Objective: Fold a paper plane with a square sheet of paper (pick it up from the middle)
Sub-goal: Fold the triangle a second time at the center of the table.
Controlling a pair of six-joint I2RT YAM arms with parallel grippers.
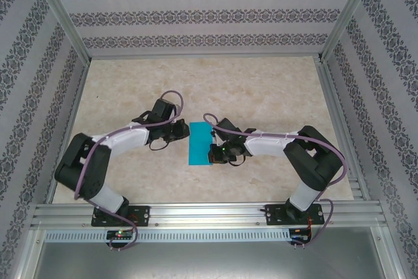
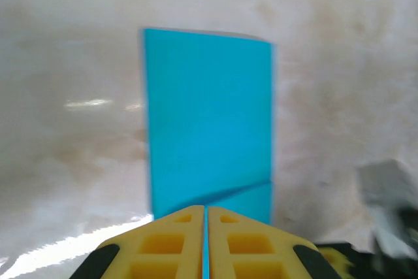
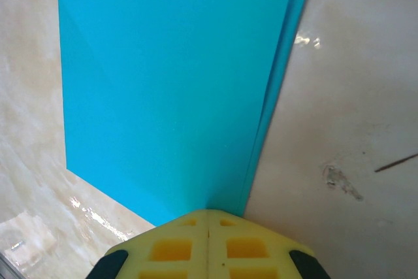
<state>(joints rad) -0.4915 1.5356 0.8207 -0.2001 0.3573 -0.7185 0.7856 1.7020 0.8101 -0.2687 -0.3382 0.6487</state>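
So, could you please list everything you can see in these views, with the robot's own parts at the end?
sheet of paper: one, teal-blue, folded over, mid-table between the grippers.
table: one, beige marbled, under everything.
walls: three, grey patterned, around the table.
frame rail: one, silver, near edge, carrying the arm bases.
left gripper: one, yellow fingers, part open, raised just left of the paper.
right gripper: one, yellow fingers, shut on the paper's right edge.
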